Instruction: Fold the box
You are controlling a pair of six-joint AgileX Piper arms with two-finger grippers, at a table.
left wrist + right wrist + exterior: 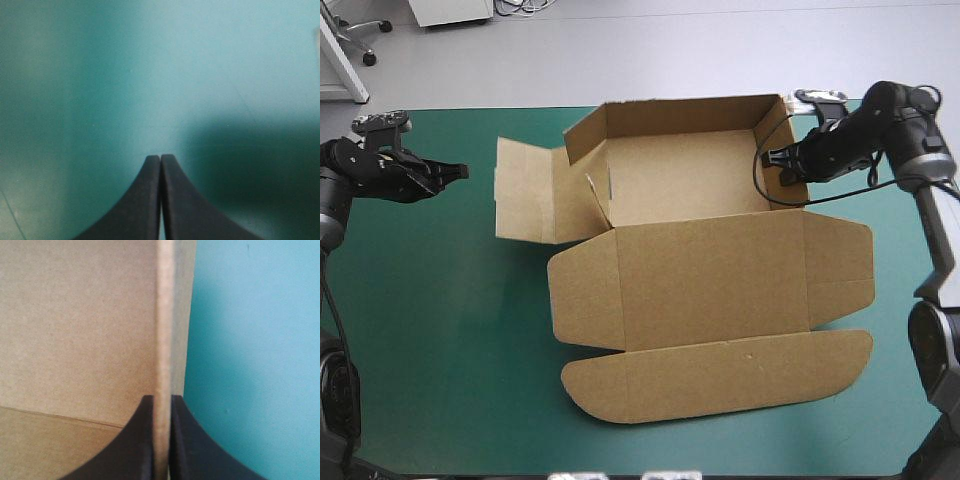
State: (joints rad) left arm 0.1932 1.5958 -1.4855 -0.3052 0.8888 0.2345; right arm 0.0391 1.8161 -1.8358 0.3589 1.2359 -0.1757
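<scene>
Worktop: the worktop point(440, 330) carries a teal-green cover point(150, 75); I read everything from the high view plus both wrist views.
Box: the brown box point(680, 170) sits around the middle of the worktop, half formed, with an open tray on the far side and the lid flat on the near side.
Tray walls: the back wall point(685, 115) and right wall point(782, 130) are raised. A small flap point(599, 195) stands tilted inside the tray's near left corner.
Side panel: one side panel point(525, 190) sticks out above the cover just left of the tray.
Lid: the lid point(710, 275) lies flat toward me, and its rounded tuck flap point(720, 375) is spread flat nearest the worktop's near edge.
Right claw: the right claw point(778, 162) reaches in from the right and is clamped on the right wall. In its wrist view the wall's top edge point(164, 315) runs straight out from between the black fingers point(142, 440), one on the tray side and one on the cover side.
Left claw: the left claw point(463, 172) is pinched to a single point and holds nothing. It sits over bare cover near the worktop's left edge, clear of the side panel. Its wrist view shows only cover and a shadow point(250, 170) ahead.
Contact: the left claw does not touch the cover.
</scene>
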